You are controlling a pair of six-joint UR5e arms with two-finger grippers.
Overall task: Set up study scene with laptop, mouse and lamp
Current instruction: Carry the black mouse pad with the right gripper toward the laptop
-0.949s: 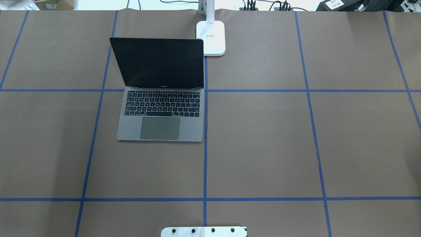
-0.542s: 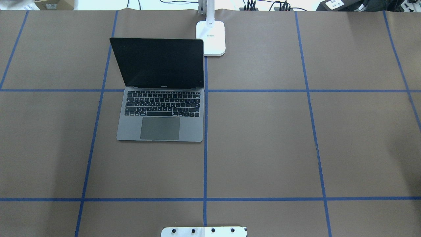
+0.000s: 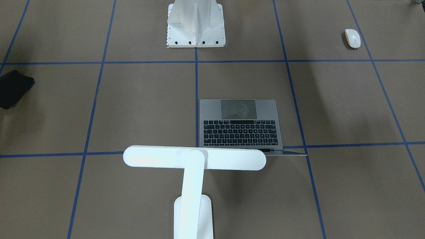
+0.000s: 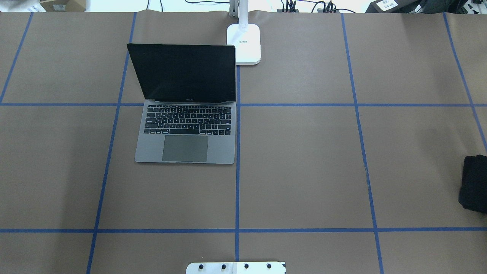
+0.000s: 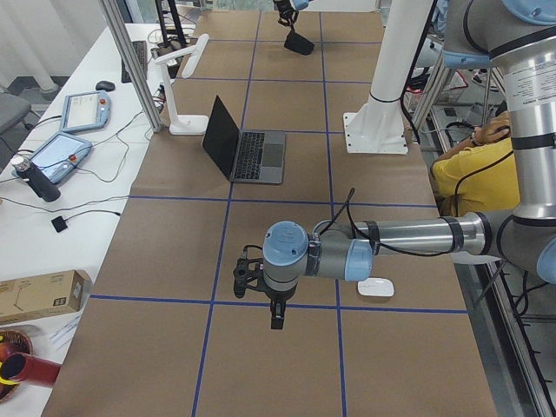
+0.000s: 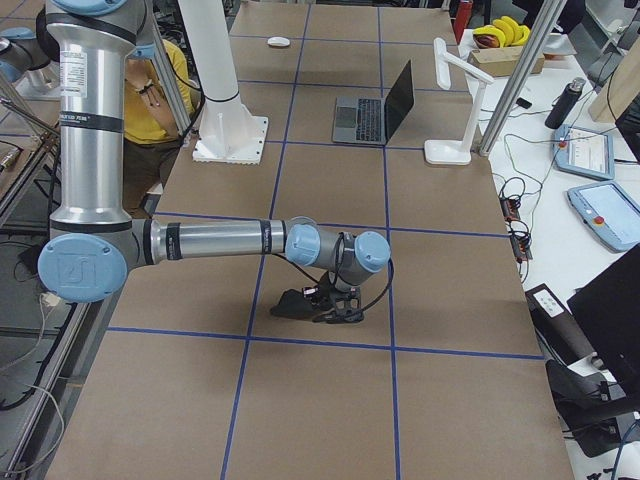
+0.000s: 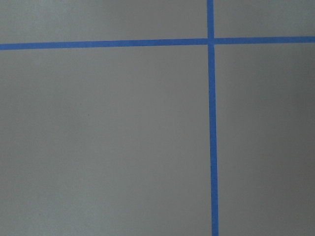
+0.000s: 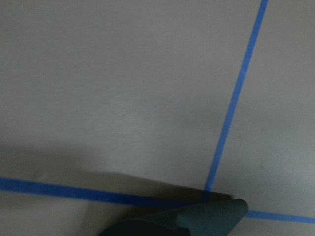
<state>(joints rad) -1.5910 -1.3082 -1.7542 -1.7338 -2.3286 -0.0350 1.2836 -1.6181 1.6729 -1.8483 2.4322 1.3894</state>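
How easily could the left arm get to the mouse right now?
Probably yes. The mouse lies close beside the left arm, nearer the robot than the left claw, with nothing between them. The arm would have to draw back.

On the tabletop there is one laptop, one white mouse, one white desk lamp and one white ribbed pedestal. Two robot arms reach over it: the left arm and the right arm. One flat black thing, probably a pad, shows at the edge. Off to the side lie two teach pendants. One person in yellow sits behind the robot.
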